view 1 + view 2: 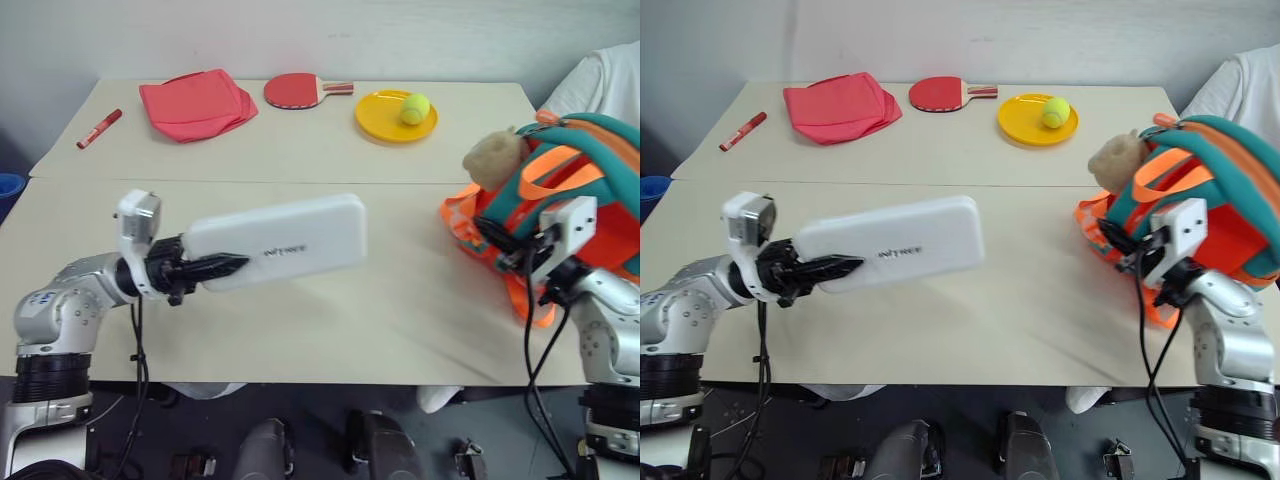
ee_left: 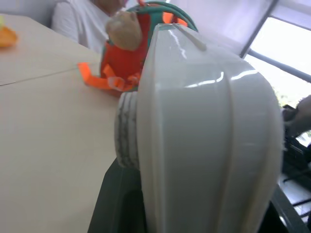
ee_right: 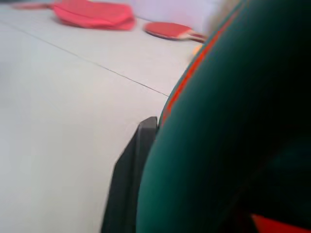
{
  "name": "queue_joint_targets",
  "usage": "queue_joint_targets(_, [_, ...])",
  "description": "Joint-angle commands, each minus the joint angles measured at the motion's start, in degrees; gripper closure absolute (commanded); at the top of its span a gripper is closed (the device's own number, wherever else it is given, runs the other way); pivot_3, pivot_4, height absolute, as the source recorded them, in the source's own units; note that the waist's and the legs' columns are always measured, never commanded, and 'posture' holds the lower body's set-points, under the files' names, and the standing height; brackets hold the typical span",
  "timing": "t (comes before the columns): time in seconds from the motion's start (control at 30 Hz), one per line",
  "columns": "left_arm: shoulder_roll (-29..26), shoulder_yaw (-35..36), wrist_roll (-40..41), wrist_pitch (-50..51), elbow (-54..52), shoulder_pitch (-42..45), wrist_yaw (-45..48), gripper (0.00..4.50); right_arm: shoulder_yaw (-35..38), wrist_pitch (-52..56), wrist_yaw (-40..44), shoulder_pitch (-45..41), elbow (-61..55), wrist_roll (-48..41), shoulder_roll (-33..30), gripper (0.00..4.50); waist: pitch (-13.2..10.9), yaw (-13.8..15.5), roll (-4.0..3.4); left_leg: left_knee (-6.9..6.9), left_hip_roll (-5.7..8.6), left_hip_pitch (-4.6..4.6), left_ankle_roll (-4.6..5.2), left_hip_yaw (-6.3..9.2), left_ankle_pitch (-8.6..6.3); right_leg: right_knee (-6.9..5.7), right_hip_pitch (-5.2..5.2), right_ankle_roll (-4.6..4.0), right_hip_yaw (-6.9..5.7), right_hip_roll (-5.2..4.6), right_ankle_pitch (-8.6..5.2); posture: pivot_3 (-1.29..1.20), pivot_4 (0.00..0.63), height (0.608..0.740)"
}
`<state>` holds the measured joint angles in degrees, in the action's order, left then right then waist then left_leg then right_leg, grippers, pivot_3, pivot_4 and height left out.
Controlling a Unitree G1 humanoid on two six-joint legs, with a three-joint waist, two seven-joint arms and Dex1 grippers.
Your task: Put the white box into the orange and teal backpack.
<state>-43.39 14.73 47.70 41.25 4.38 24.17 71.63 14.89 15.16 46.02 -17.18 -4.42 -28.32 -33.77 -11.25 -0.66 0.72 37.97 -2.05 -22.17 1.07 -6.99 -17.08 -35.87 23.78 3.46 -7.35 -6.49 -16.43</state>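
Left eye view, left to right: left gripper (image 1: 205,269) has its two black fingers pinched on one short end of the flat elongated white plastic box (image 1: 275,241) with rounded corners and small dark lettering — box held level above the tan table (image 1: 300,320), long axis running out from the fingers toward the bag. Across a stretch of bare table from the box's free end sits the small orange fabric backpack with teal trim (image 1: 570,165), tan plush charm (image 1: 493,157) on the side facing the box, orange straps spilling onto the table. Right gripper (image 1: 500,240) is pressed into the backpack's near side; right wrist view has teal fabric hard against a black finger (image 3: 133,179). Can't tell whether those fingers are pinched on fabric or just touching it.

Progress, as I judge it: box is picked up — that part is done. Left to do: open or steady the bag mouth, carry the box across, slide it in. No opening visible from here.

Box looks rigid, glossy, clean, lid closed; left wrist view shows its rounded end and a seam line.
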Motion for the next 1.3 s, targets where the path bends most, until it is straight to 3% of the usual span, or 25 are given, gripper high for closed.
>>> queue_joint_targets(0.03, [-1.3, 3.9, 1.7, 0.5, 1.3, 1.6, -0.5, 3.24, -4.6, 4.6, 2.1, -1.3, -10.2, -6.3, 1.9, 4.47, 0.0, 0.0, 0.0, 0.0, 0.0, 0.0, 0.0, 0.0, 0.0, 0.0, 0.0, 0.0, 0.0, 0.0, 0.0, 0.0, 0.15, 0.74])
queue_joint_targets(0.17, [-2.1, 6.7, 2.3, 1.3, 5.7, 4.6, -1.8, 3.24, -9.5, 14.0, 0.6, -0.4, -21.3, -15.8, 4.2, 4.47, 0.0, 0.1, 0.0, 0.0, 0.0, -0.05, -0.01, 0.05, -0.01, -0.02, 0.01, 0.0, -0.04, -0.02, 0.0, 0.0, 0.15, 0.74])
queue_joint_targets(0.27, [-2.6, 7.9, 2.5, 2.4, 7.8, 6.0, -1.7, 3.24, -9.1, 22.6, -0.5, 1.6, -28.3, -27.0, 2.1, 4.47, 0.0, 0.2, 0.0, -0.02, -0.01, -0.07, -0.02, 0.06, -0.02, -0.05, 0.02, 0.0, -0.05, -0.01, 0.0, 0.0, 0.15, 0.74])
queue_joint_targets(0.37, [-3.2, 9.0, 3.1, 3.8, 8.3, 6.5, -1.4, 3.24, -5.4, 29.8, -0.3, 5.4, -32.4, -38.6, -4.4, 4.47, 0.0, 0.5, 0.02, -0.02, 0.03, -0.1, 0.07, 0.07, -0.08, -0.03, 0.0, 0.0, -0.05, -0.05, 0.0, 0.0, 0.15, 0.74])
queue_joint_targets(0.5, [-3.8, 11.5, 4.9, 5.5, 7.0, 6.1, -2.2, 3.24, 2.5, 33.8, 3.2, 12.6, -32.0, -43.8, -13.9, 4.47, -0.1, 0.8, 0.19, 0.05, 0.12, -0.14, 0.31, 0.07, -0.25, 0.27, -0.05, 0.04, -0.07, -0.14, 0.02, 0.0, 0.15, 0.74])
queue_joint_targets(0.67, [-2.8, 11.6, 6.2, 6.4, 2.1, 4.5, -2.3, 3.24, 7.6, 33.6, 7.5, 18.4, -27.7, -40.9, -19.2, 4.47, -0.1, 0.9, 0.31, 0.06, 0.13, -0.13, 0.33, 0.06, -0.33, 0.34, -0.09, 0.09, -0.06, -0.15, 0.05, 0.0, 0.15, 0.74])
queue_joint_targets(0.97, [3.7, 5.6, 6.5, 4.7, -3.2, 10.6, -3.1, 3.24, 5.4, 31.2, 8.1, 15.8, -24.2, -35.2, -18.4, 4.47, -0.1, 1.6, 0.34, 0.09, 0.13, -0.1, 0.21, 0.06, -0.22, 0.25, -0.1, 0.15, -0.05, -0.1, 0.09, 0.0, 0.15, 0.74])
queue_joint_targets(1.13, [3.1, -1.4, 1.1, 0.3, -4.0, 11.9, 1.3, 3.24, 4.5, 30.5, 7.4, 14.3, -23.7, -33.4, -17.2, 4.47, -0.1, 1.8, 0.34, 0.09, 0.16, -0.1, 0.21, 0.0, -0.22, 0.27, -0.09, 0.16, -0.03, -0.08, 0.09, 0.0, 0.15, 0.74])
queue_joint_targets(1.3, [7.3, -6.5, -6.6, -9.2, 0.1, 15.0, -0.1, 3.24, 3.9, 29.9, 7.4, 14.3, -23.6, -32.5, -16.2, 4.47, -0.1, 2.1, 0.35, 0.16, 0.16, -0.09, 0.24, 0.01, -0.2, 0.24, -0.1, 0.16, -0.04, -0.07, 0.1, 0.0, 0.15, 0.74])
